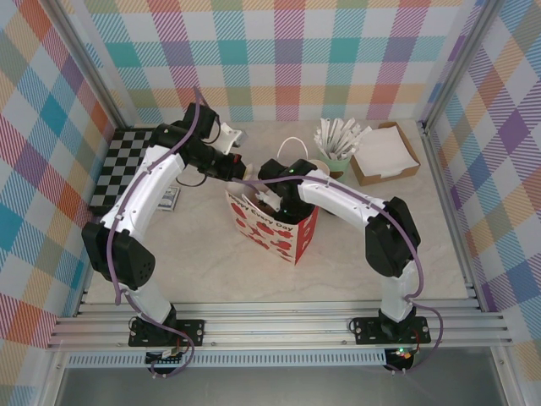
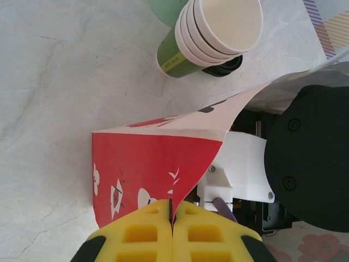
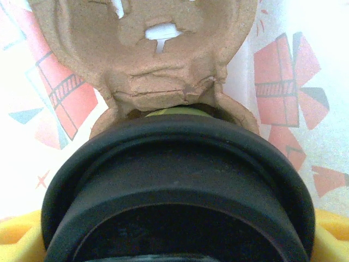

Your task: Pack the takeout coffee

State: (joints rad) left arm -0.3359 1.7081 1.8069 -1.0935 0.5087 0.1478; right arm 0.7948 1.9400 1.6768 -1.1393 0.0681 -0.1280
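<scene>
Start with the writing. The paper bag (image 2: 147,169) carries a line of black script across its upper face in the top view; it looks like "Happy Every Day", though the letters are small. Its sides are printed with figures in red and white. The lowest cup of the stack of lidless cups (image 2: 212,33) has a yellow-green band with dark print, too small for you to read.

Now the counts. You have one bag, one brown pulp cup carrier (image 3: 142,60) inside it, and one takeout coffee (image 3: 180,180). The stack shows four cream rims nested together, standing upright on the table beyond the bag. One pale mint cup (image 1: 336,159) holds a bunch of white wrapped sticks (image 1: 338,134), too many and too overlapped to count. One cardboard box (image 1: 376,178) of white napkins sits just to its right.

Your left gripper (image 2: 172,218) is pinched closed on the bag's top edge, yellow pads meeting on the paper.

Your right gripper (image 3: 174,237) is down inside the bag, jaws spread wide and clamped on the takeout coffee, a yellow pad at each side of its black lid. The coffee sits against a pocket of the carrier, a sliver of green cup wall showing beneath the lid.
</scene>
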